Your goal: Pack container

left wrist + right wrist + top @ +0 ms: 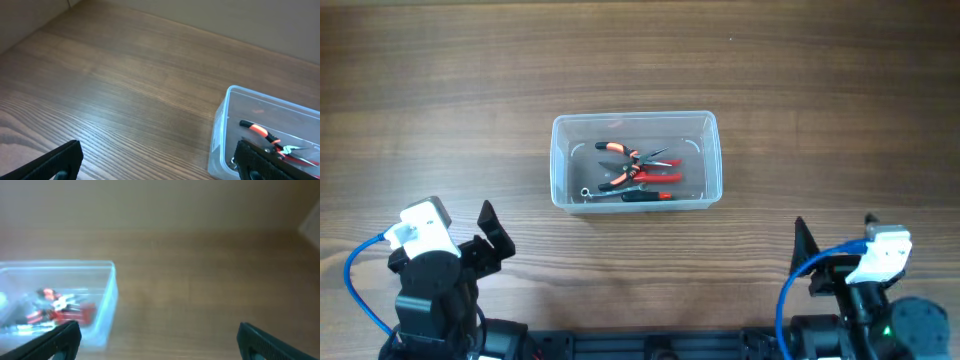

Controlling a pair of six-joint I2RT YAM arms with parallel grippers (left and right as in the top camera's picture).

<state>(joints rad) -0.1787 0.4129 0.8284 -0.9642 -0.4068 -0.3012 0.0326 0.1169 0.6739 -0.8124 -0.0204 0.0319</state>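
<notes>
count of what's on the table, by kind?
Container: 1
Orange-handled pliers: 1
Red-handled pliers: 1
Silver wrench: 1
Black-and-red-handled tool, possibly a screwdriver: 1
Total: 5; all 4 tools lie inside the container.

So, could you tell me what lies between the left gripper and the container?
Only bare wooden table separates the left gripper from the container, per the overhead view.
</notes>
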